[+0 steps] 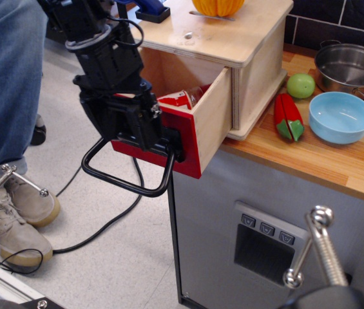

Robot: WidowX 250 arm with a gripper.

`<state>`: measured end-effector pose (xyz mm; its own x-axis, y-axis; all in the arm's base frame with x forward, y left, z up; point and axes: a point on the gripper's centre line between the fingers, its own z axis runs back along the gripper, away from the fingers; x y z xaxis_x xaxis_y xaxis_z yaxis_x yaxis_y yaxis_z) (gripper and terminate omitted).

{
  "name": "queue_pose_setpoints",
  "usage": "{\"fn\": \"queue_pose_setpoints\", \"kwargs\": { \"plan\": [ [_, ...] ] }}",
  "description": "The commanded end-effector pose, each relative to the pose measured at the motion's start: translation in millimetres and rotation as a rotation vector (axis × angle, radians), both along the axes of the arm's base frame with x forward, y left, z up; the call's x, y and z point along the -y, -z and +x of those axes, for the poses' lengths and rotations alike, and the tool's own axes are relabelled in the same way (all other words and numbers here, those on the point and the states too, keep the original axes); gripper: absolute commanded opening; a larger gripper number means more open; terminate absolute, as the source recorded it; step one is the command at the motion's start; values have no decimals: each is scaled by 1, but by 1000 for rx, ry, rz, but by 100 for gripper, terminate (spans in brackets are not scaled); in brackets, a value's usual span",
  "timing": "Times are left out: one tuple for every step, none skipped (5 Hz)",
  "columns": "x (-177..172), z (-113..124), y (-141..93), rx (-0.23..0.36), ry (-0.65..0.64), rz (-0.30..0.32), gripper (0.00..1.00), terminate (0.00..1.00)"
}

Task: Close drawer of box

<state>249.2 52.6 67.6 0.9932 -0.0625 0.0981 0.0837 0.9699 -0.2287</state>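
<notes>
The pale plywood box [239, 40] stands on the left end of the wooden counter. Its drawer [209, 119] is pulled well out towards the front left, and a red object [180, 98] lies inside. My black gripper [138, 122] is pressed against the glossy red front panel [191, 143] and covers most of it and the mounting plate. The black loop handle [127, 184] hangs below the gripper. I cannot make out the fingers, so whether the gripper is open or shut does not show.
An orange pumpkin [218, 6] and a blue object [153, 9] sit on the box top. A green fruit [301, 85], red-green toy [288, 118], blue bowl [340, 116] and steel pot [352, 67] lie right of it. A person's legs [8, 84] stand at left. The grey cabinet [265, 225] is below.
</notes>
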Motion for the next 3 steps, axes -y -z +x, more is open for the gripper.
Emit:
{"fn": "queue_pose_setpoints", "kwargs": {
  "plan": [
    [-13, 46, -23, 117, -38, 95, 100, 0],
    [-18, 69, -26, 126, -79, 123, 100, 0],
    [-19, 94, -27, 138, -113, 133, 100, 0]
  ]
}}
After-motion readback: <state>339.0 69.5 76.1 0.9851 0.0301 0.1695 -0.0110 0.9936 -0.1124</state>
